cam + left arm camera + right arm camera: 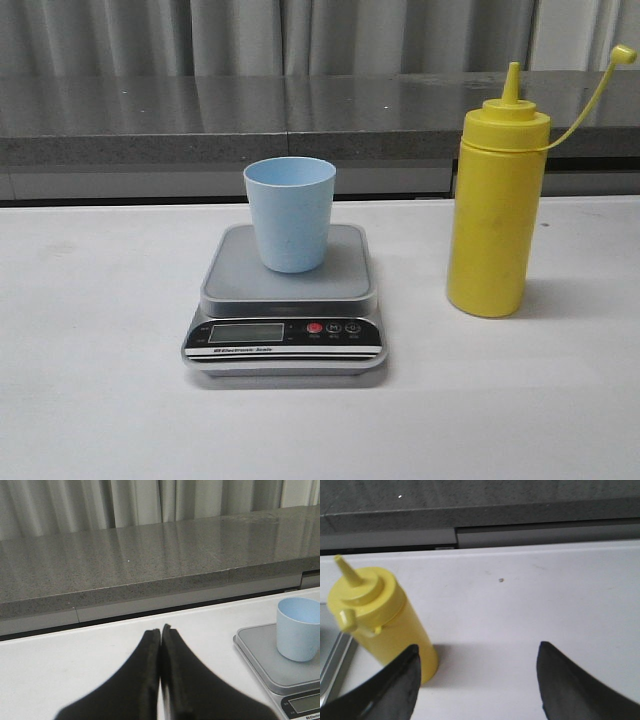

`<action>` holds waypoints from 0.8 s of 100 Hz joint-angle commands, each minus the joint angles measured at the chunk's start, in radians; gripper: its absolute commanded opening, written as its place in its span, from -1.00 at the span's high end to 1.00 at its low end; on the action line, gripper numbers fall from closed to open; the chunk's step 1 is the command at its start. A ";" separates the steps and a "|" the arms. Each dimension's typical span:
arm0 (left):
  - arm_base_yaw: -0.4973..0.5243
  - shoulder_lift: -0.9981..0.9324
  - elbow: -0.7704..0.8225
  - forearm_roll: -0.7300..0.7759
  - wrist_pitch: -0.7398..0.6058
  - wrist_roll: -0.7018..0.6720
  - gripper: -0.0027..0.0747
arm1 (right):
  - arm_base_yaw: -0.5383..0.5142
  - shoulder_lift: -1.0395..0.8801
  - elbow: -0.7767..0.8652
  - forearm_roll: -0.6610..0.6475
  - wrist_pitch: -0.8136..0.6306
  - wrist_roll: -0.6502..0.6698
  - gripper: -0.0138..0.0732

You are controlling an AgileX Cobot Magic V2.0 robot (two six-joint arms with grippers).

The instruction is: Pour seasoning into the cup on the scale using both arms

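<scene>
Cup: the pale blue cup stands upright in the middle of the scale's flat top. I cannot see if there is anything inside it.
Bottle: the yellow seasoning bottle stands upright on the table, to the right of the scale and apart from it. Its pointed tip is bare. The small cap hangs off to the side on a thin strap.
Scale: the silver-grey scale sits flat on the table. It has a screen and a red button on its black front strip.
Left gripper: the left gripper has its two black fingers pressed together with nothing between them. It is well up and to the left of the scale and touches nothing.
Right gripper: the right gripper has its fingers spread wide apart. The bottle is just beside one finger, not between them.
Table: the white table is smooth and plain.
Room: a grey stone ledge runs along the back, with pale curtains behind it.
</scene>
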 commanded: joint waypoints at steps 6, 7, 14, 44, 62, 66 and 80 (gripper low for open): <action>0.004 0.008 -0.030 -0.001 -0.078 -0.004 0.98 | 0.088 -0.005 0.091 0.004 -0.225 -0.005 -0.48; 0.004 0.008 -0.030 -0.001 -0.078 -0.004 0.98 | 0.091 -0.004 0.098 0.004 -0.237 -0.005 -0.48; 0.004 0.008 -0.030 -0.001 -0.078 -0.004 0.98 | 0.118 0.002 0.167 0.004 -0.364 -0.005 -0.48; 0.004 0.008 -0.030 -0.001 -0.078 -0.004 0.98 | 0.133 0.169 0.261 -0.145 -0.701 0.014 -0.48; 0.004 0.008 -0.030 -0.001 -0.078 -0.004 0.98 | 0.133 0.337 0.261 -0.196 -0.910 0.023 -0.49; 0.004 0.008 -0.030 -0.001 -0.078 -0.004 0.98 | 0.133 0.382 0.261 -0.209 -0.966 0.023 -0.49; 0.004 0.008 -0.030 -0.001 -0.078 -0.004 0.98 | 0.133 0.543 0.261 -0.247 -1.161 0.022 -0.49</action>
